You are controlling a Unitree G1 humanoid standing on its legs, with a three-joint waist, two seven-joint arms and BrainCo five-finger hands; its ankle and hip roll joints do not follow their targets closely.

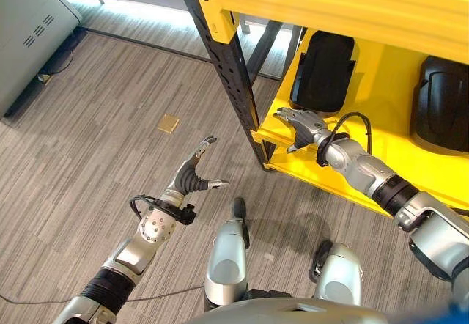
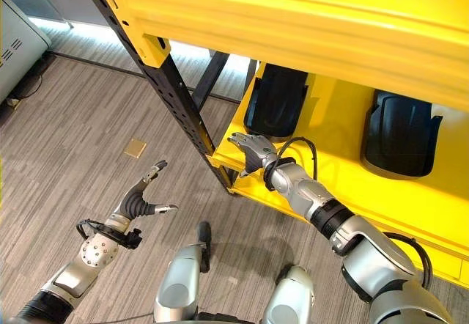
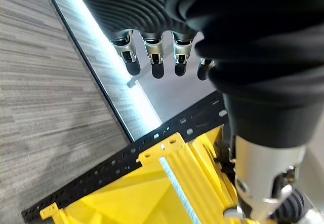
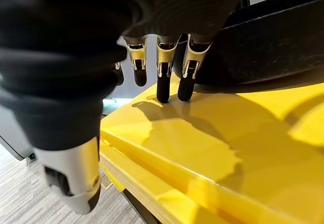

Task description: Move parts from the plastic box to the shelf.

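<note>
On yellow metal shelf (image 1: 322,171), right hand (image 1: 302,127) released, empty, beside near black moulded plastic part (image 1: 322,71); looks just placed. Left hand (image 1: 192,176) released over floor. Next, probably: back to box.

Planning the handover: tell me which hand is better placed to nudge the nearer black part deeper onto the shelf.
Right. The right hand hangs open over the yellow shelf edge beside that black part; the left hand is out over the floor.
</note>
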